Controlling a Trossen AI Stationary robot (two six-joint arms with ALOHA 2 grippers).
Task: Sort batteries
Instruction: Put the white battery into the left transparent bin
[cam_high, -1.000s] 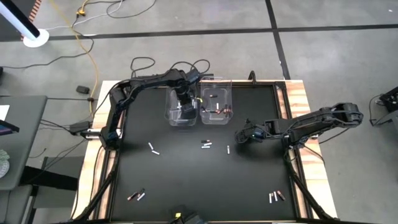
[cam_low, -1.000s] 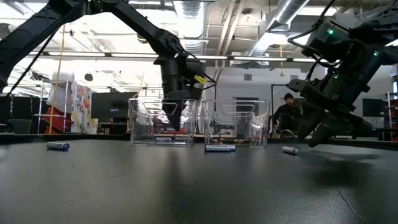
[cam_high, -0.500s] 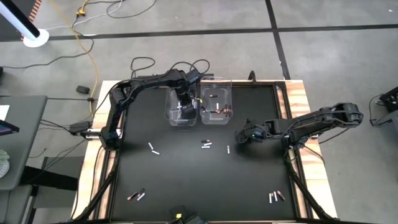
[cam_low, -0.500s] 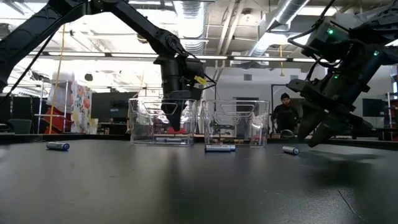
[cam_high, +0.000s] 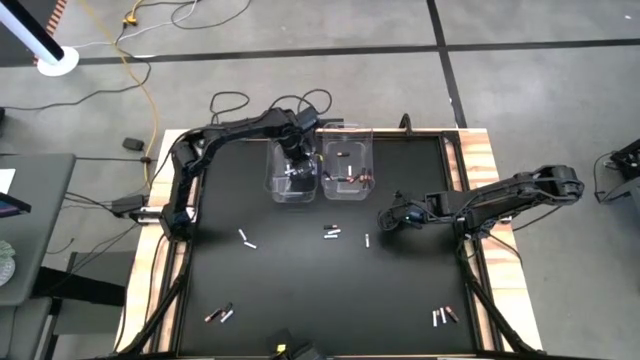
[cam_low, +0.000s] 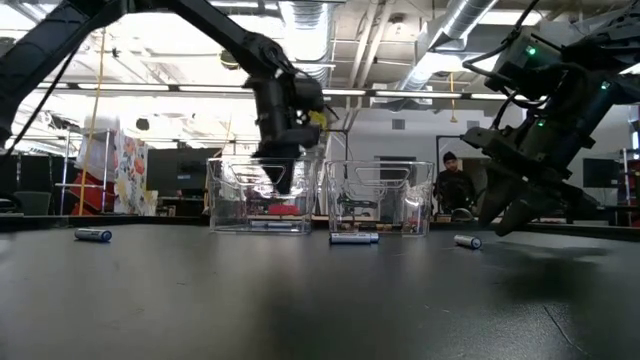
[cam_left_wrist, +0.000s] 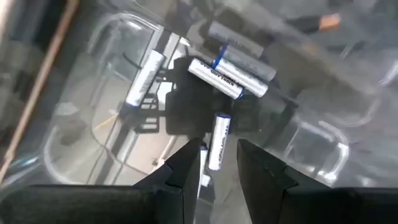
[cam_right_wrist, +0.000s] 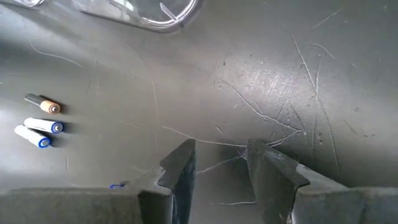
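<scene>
Since the earlier frame, the left gripper (cam_low: 283, 180) has risen from the left bin (cam_high: 290, 184), fingers narrowly parted and empty, apparently after a drop; white batteries (cam_left_wrist: 224, 73) lie directly beneath it. Farther off, the right gripper (cam_high: 385, 217) hovers open over bare table (cam_right_wrist: 261, 74), loose batteries (cam_high: 332, 233) beside it awaiting pickup.

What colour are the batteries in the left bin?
White/silver with blue bands, clearest in the left wrist view: batteries in the left bin.

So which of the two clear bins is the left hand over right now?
The left hand is over the left bin, the one holding white batteries. The other bin sits beside it, nearer the right hand.
</scene>
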